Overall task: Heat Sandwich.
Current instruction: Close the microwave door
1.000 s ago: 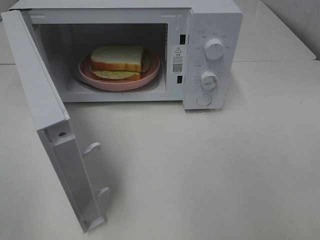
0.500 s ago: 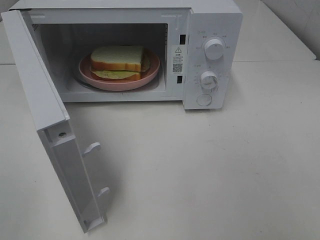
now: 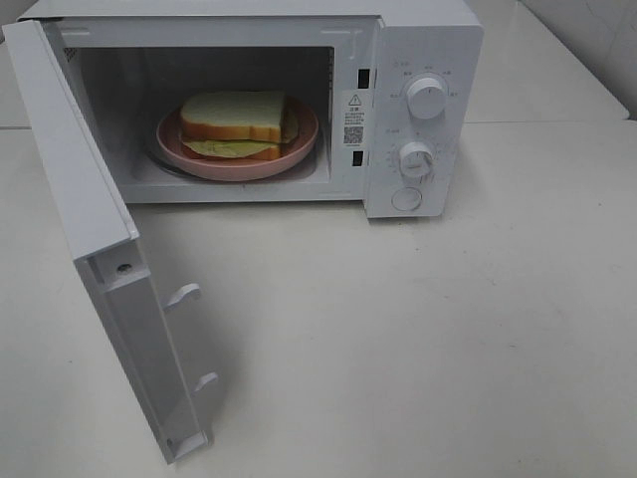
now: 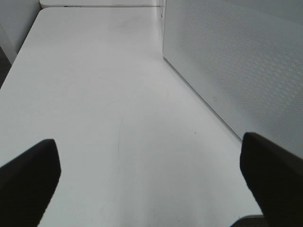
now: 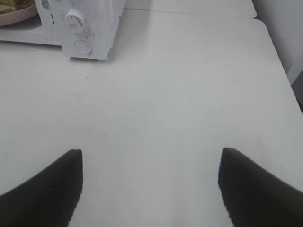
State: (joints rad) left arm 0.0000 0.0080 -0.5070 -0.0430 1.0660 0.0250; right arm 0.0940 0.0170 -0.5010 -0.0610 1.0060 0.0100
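In the exterior high view a white microwave [image 3: 418, 60] stands at the back of a pale table [image 3: 448, 329], and its door [image 3: 90, 219] is swung wide open toward the left. The sandwich [image 3: 237, 118] lies inside the cavity on a round pink plate [image 3: 304, 139]. It shows pale bread on top, an orange-red crust along its edge and a green layer underneath. It is smaller than the plate, so the rim shows around it. To the right of the cavity, the control panel carries an upper knob [image 3: 426, 98], a lower knob [image 3: 415, 158] and a round button [image 3: 406, 199] below them. A small warning sticker [image 3: 353, 118] sits on the frame beside the opening.

In the left wrist view the left gripper [image 4: 149, 177] hangs over bare tabletop. Its two dark fingers [image 4: 28, 182] are spread far apart, with nothing between them. A dotted white panel [image 4: 236, 71] stands upright on the table, near one finger.

In the right wrist view the right gripper [image 5: 151, 187] is also over bare tabletop, with its dark fingers wide apart and gripping nothing. The microwave's control corner, with a knob and the button, lies well ahead of it. A sliver of the pink plate shows next to that corner
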